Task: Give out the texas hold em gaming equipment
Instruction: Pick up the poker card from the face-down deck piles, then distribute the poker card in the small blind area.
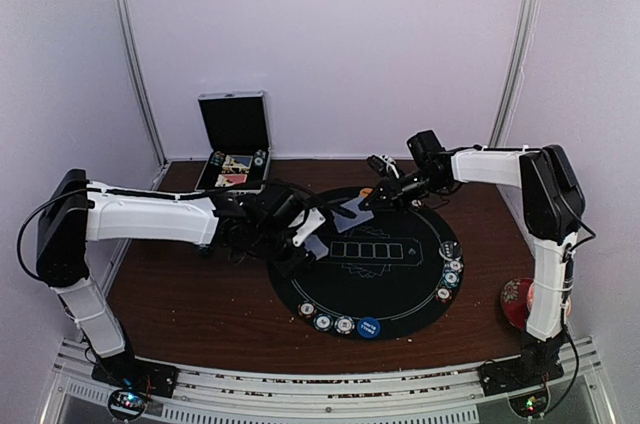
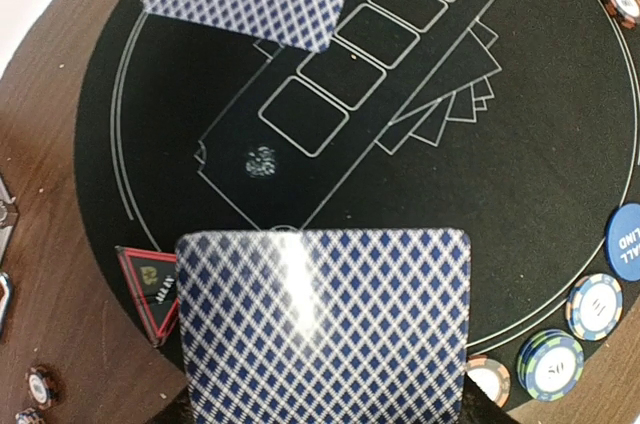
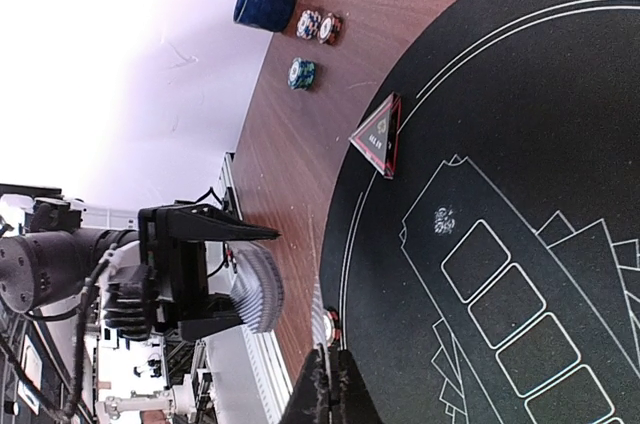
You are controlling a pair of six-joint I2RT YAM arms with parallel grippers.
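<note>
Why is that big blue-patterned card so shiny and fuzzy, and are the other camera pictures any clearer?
Left wrist view: a white glare streak crosses the card stack, held too near the lens to focus; the black mat is sharper. Right wrist view: the wall at left is blown out white, yet the red triangle marker is crisp. Top view: even, soft light, small detail lost.

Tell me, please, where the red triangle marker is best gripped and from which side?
Probably from above: the red triangle marker lies flat at the edge of the mat, so pinch its thick sides, one straight edge against the opposite corner.
</note>
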